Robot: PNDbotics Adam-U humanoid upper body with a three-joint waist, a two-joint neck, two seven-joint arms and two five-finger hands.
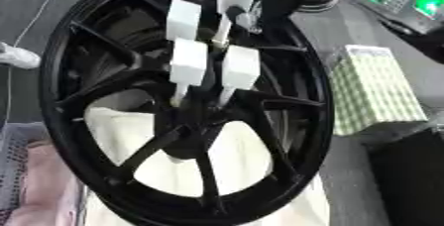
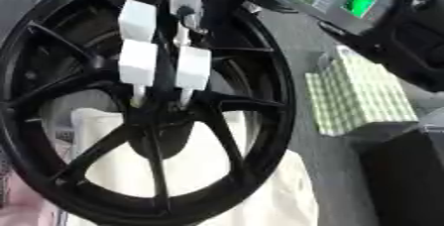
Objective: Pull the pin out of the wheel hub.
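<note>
Fills left and middle, lying flat: black wheel hub (image 1: 61, 71), rigid and probably too heavy to shift. Plugged near its centre, white block-headed pins (image 1: 189, 61) on thin shafts; likely light, stiff, best pinched by the block. Right hand at the uppermost pin, nearly closed; checked box (image 1: 374, 91) at right.

One black wheel hub (image 1: 286, 96) fills the scene, lying flat. Four white block-headed pins (image 1: 188, 62) stand in it: two side by side close to the centre, each on a thin pale stem running down to the hub's middle, and two more above them toward the upper rim. One green-and-white checked box (image 1: 374, 88) lies just beside the wheel on the right. One cream cloth (image 2: 260, 190) lies spread under the wheel. My right arm, with a lit green screen (image 2: 357, 3), reaches in at the upper right.
</note>
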